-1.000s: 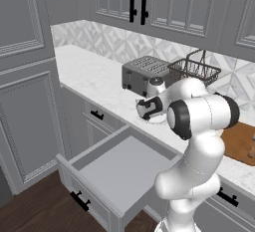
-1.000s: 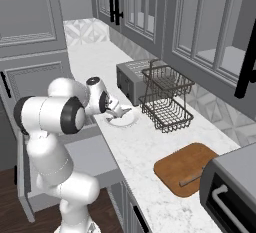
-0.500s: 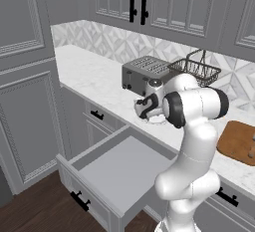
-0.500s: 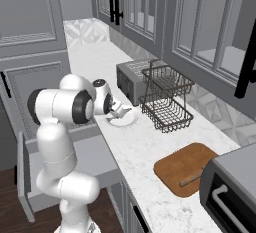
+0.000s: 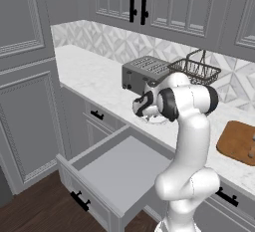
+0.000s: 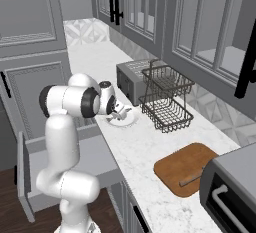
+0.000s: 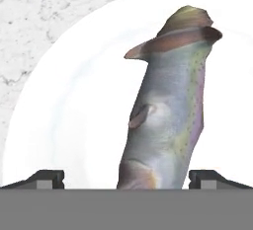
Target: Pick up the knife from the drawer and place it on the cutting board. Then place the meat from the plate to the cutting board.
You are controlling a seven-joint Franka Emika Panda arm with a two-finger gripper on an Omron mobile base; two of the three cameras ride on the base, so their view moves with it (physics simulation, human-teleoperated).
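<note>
The meat (image 7: 165, 110), a grey-silver fish piece, lies on the white plate (image 7: 74, 105) on the counter. My gripper (image 7: 131, 178) hangs close over it, open, with its two fingertips (image 7: 47, 177) either side of the meat's near end and not touching it. From the base cameras the gripper (image 5: 143, 106) (image 6: 118, 113) sits at the plate (image 5: 155, 120) (image 6: 127, 120) in front of the toaster. The knife (image 6: 192, 178) rests on the reddish-brown cutting board (image 5: 238, 141) (image 6: 182, 167). The grey drawer (image 5: 119, 169) stands pulled out below the counter.
A steel toaster (image 5: 145, 71) (image 6: 131, 79) and a wire basket rack (image 5: 199, 69) (image 6: 165, 99) stand just behind the plate. A countertop oven (image 6: 232, 187) sits next to the cutting board. Wall cabinets hang above the counter.
The arm has swung its elbow over and brought the hand lower and closer to the plate. The gripper has stayed open, and the meat and knife have not moved.
</note>
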